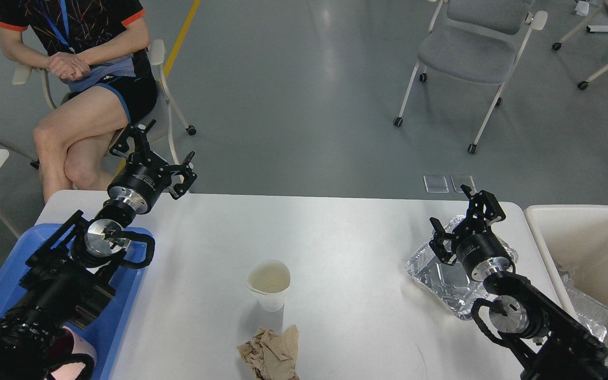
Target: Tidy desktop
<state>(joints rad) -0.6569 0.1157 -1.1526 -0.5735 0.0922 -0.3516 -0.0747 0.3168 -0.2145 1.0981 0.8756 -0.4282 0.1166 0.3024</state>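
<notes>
Nearest to me, a crumpled brown paper point(271, 352) lies at the front edge of the desktop point(346, 248), and just behind it a white cup point(269, 283) stands upright. Both are not yet cleared, so I judge the tidying is far from finished. To the right, a foil tray point(441, 277) sits near the right edge of the desktop, partly under my right arm. Beside that edge is a beige bin point(583, 237) with another foil piece point(599, 316) in it, which suggests some rubbish is already put away. On the left a blue tray point(13, 285) covers the near left corner, and something pink point(77, 345) lies in it. The left gripper point(156, 153) hangs above the far left corner, its jaws spread wide and holding nothing. The right gripper point(465, 221) hovers over the far part of the foil tray, also open and empty. The middle of the desktop is bare, so there is good room to reach the cup and the paper from either side. Beyond the far edge a person point(87, 68) sits close to the left gripper, and a chair point(467, 53) stands farther away.
</notes>
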